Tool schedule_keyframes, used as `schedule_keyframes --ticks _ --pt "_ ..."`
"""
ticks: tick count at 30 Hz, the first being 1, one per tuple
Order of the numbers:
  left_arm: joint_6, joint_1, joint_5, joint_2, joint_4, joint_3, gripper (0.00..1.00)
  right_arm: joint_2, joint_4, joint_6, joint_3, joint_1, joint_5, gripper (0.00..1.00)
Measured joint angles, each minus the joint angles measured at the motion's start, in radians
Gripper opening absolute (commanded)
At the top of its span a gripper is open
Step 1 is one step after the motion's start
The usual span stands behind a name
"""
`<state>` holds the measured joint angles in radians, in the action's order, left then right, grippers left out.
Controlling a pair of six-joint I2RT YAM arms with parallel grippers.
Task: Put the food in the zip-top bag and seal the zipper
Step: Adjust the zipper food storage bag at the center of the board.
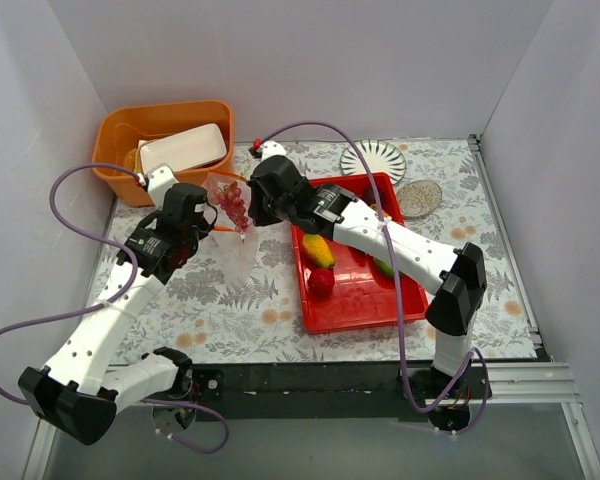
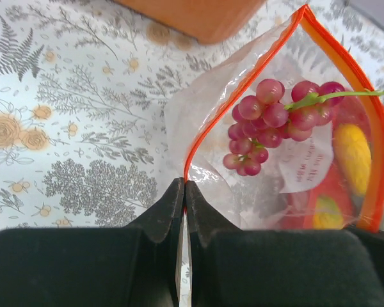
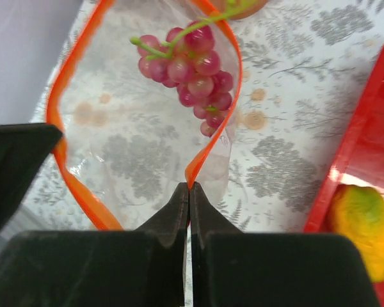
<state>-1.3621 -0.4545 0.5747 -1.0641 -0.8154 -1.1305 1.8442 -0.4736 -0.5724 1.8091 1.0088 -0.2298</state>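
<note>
The clear zip-top bag [image 1: 238, 245] hangs between my two grippers with its mouth held wide. Its orange zipper [image 2: 198, 128] [image 3: 217, 128] rims the opening. My left gripper [image 2: 184, 183] [image 1: 214, 214] is shut on one side of that rim. On the opposite side, my right gripper [image 3: 189, 186] [image 1: 252, 214] is shut on the rim too. A bunch of purple grapes [image 2: 269, 118] [image 3: 193, 71] [image 1: 235, 204] sits in the bag's mouth, green stem pointing out. A mango [image 1: 318, 250] [image 3: 365, 220] and a red apple [image 1: 322, 282] lie in the red tray [image 1: 365, 300].
An orange bin [image 1: 120, 135] holding a white container [image 1: 183, 148] stands at the back left, close behind the bag. A striped plate [image 1: 373, 158] sits behind the tray and a grey dish [image 1: 418, 197] by its back right corner. White walls close in the table's sides.
</note>
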Motion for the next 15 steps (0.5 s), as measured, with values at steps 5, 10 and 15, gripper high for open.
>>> schedule_keyframes --ticks 5,10,15 --pt "0.001 0.026 0.021 0.015 0.025 -0.026 0.00 0.027 -0.141 0.100 0.079 0.006 -0.092 0.01" --pt "-0.006 0.023 -0.033 0.015 0.032 -0.026 0.00 0.030 -0.112 0.096 -0.065 0.014 -0.109 0.02" --pt "0.013 0.023 -0.042 0.015 0.019 -0.032 0.00 0.008 -0.045 0.067 -0.134 0.027 -0.108 0.05"
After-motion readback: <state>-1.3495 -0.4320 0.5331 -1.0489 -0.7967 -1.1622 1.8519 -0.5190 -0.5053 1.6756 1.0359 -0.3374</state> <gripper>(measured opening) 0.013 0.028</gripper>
